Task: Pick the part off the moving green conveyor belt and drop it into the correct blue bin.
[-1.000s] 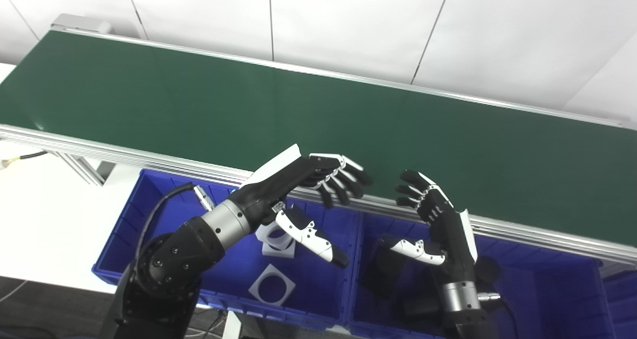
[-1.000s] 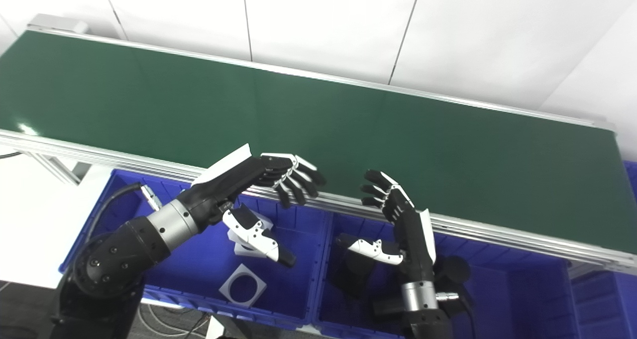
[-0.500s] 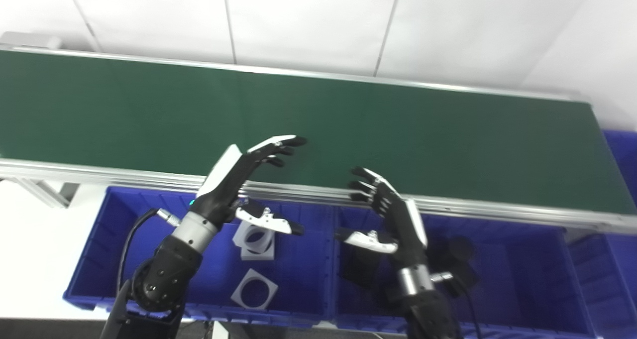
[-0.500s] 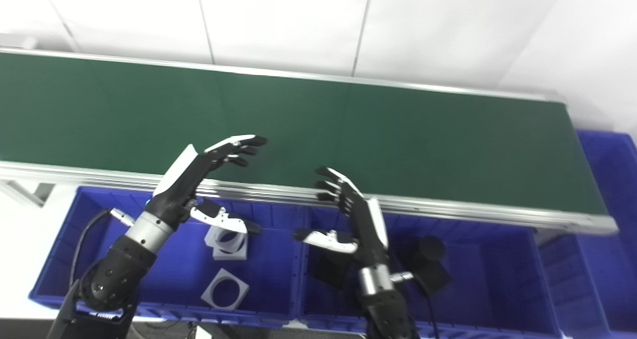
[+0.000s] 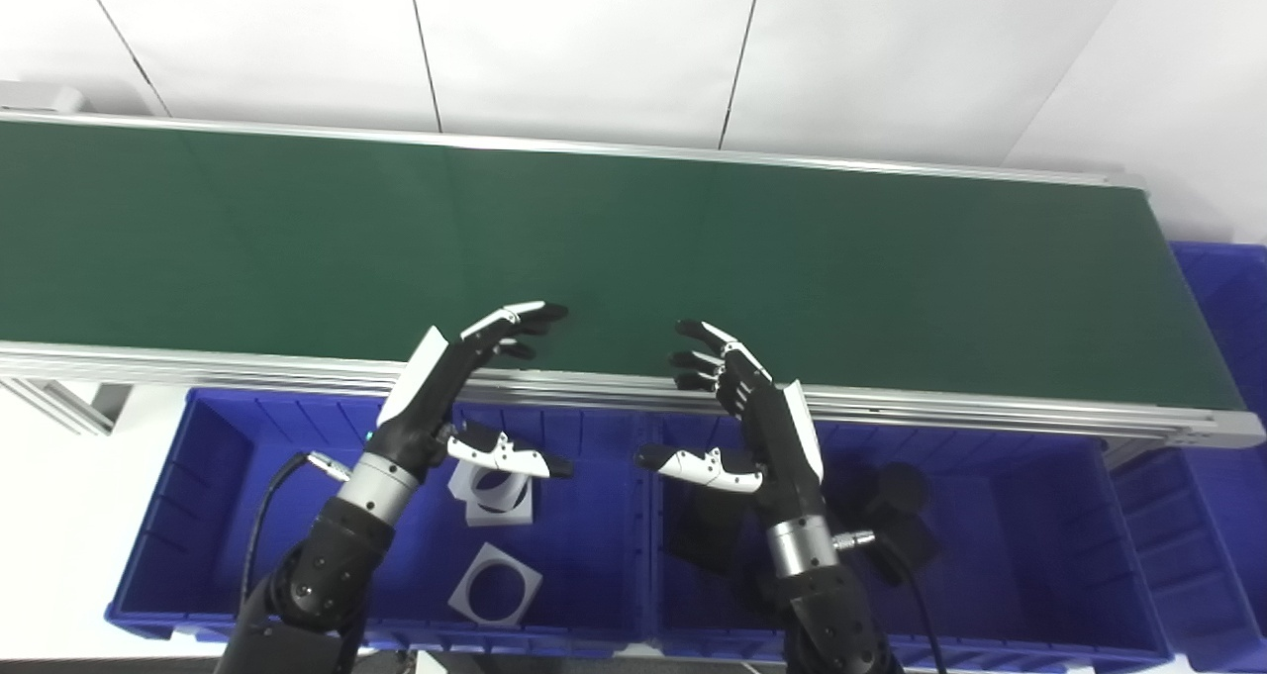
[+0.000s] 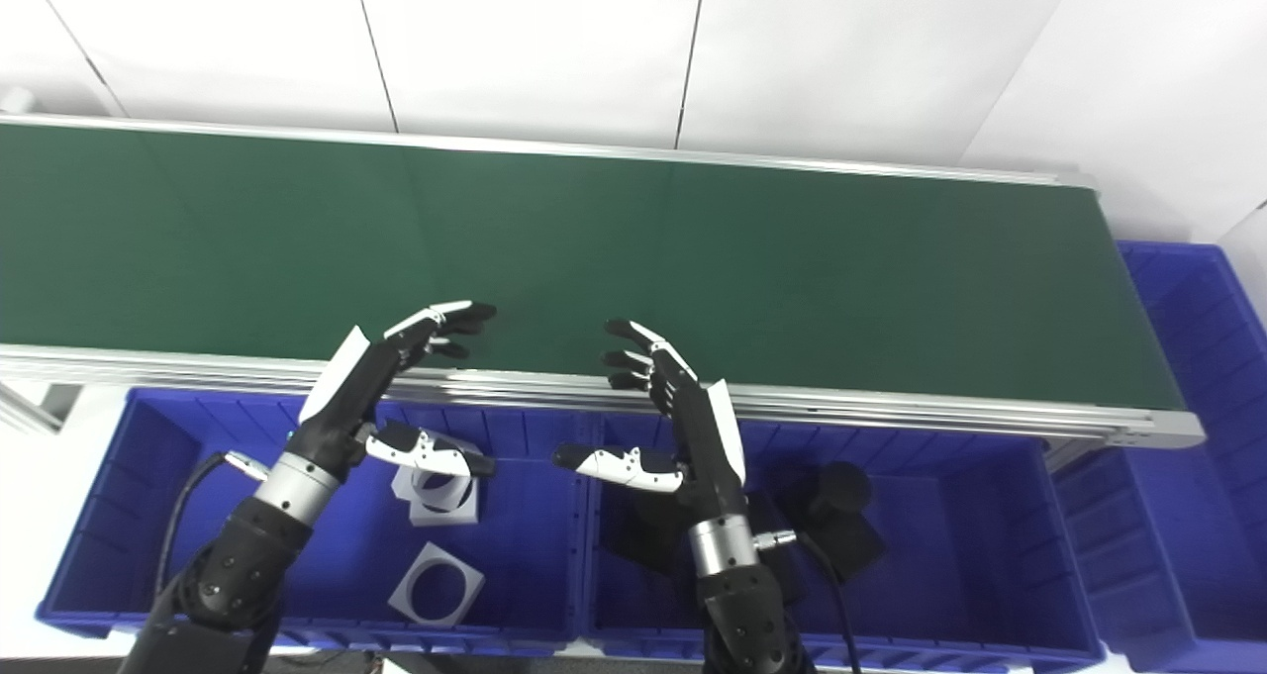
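With no part in sight on the green belt (image 5: 693, 248), both your left hand (image 5: 465, 397) and right hand (image 5: 752, 417) wait spread and empty at its near rail, so a late closing could let one slide past the blue bins (image 5: 594, 595).
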Controlling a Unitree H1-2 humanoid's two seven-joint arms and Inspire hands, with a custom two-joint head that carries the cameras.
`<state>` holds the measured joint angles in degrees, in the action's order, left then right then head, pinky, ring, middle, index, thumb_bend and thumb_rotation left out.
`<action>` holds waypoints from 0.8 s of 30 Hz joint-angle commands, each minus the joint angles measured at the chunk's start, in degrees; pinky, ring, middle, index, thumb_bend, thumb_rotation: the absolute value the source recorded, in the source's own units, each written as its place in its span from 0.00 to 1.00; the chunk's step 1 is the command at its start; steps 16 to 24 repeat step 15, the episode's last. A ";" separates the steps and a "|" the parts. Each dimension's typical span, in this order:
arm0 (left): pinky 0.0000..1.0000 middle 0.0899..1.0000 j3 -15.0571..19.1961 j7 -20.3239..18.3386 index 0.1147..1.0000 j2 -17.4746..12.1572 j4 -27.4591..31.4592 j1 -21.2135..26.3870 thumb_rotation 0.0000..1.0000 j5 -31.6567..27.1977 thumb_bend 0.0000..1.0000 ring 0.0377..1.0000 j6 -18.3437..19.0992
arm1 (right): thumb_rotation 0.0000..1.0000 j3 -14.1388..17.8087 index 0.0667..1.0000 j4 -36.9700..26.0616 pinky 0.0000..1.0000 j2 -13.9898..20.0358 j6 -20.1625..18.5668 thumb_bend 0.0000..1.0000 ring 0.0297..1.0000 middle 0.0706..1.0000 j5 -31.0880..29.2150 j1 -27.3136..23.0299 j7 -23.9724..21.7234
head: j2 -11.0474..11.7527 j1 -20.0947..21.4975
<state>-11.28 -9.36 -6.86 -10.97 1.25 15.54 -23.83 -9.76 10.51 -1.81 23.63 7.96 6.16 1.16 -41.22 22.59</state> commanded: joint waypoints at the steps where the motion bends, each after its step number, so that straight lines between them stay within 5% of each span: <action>1: 0.69 0.81 -0.22 1.35 0.76 0.32 0.62 1.60 0.11 -0.30 0.97 0.77 -2.49 | 0.31 -0.20 0.79 -1.61 0.68 0.22 3.28 0.90 0.75 0.86 -0.45 -0.22 0.25 | 0.28 -0.78; 14: 0.68 0.76 -2.87 6.02 0.71 3.68 1.21 0.21 0.09 7.69 0.94 0.75 -0.44 | 0.33 0.89 0.78 -1.74 0.70 3.21 3.28 0.91 0.77 0.86 -3.41 1.08 0.02 | 0.40 -8.73; 24: 0.68 0.76 -2.99 6.27 0.71 3.86 1.18 0.17 0.09 7.78 0.94 0.75 -0.50 | 0.33 0.99 0.78 -1.77 0.70 3.31 3.29 0.91 0.77 0.86 -3.44 1.14 0.07 | 0.40 -8.73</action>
